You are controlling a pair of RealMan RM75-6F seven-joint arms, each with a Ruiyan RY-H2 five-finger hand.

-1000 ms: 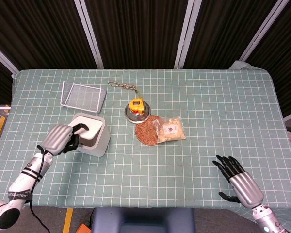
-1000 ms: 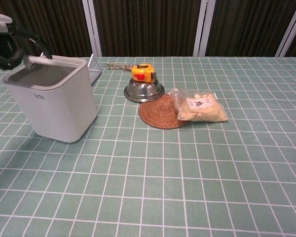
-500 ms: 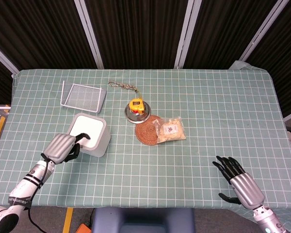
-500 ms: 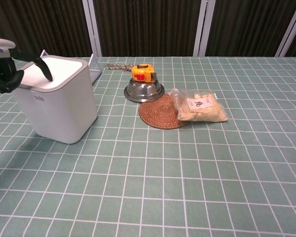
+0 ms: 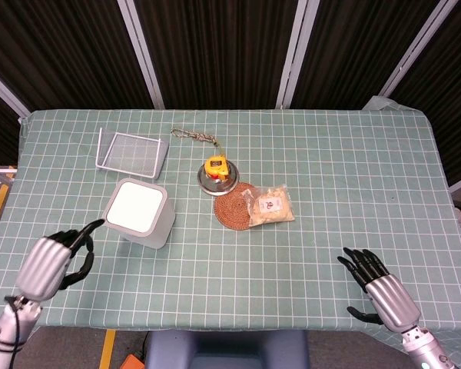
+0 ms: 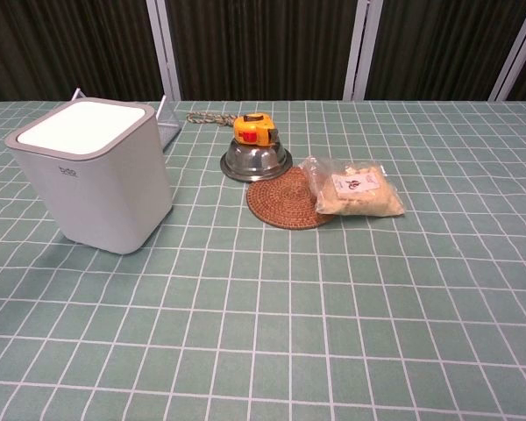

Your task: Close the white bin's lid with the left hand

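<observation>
So the flat white lid [image 5: 136, 206] is down now, sitting flush in the grey rim of the white square plastic bin [image 6: 95, 175]. Half a second back the left hand [image 5: 52, 261] was still over the near-left edge of the bin with its dark fingers touching the lid; now it's pulled off toward the front-left corner of the bench [image 5: 307, 192], one fingertip still close to the bin's rim. A second ago the bin was open with the hand reaching into its mouth, so I'd say the closing is pretty much done and the arm is just backing out.

Left-hand fingers [image 5: 78, 238]: loosely curled, a bit apart, one poking out toward the bin. They hold nothing and touch nothing as far as I can see. It's out of the chest view altogether.

The right hand [image 5: 380, 288] hovers near the front-right edge of the bench, same spot as before, fingers spread and empty.

The bin stands upright on the left half of the bench, just in front of the white wire rack [image 5: 131, 151] near the back-left. Looks shut all the way round from the chest view, no gap that I can make out.
</observation>
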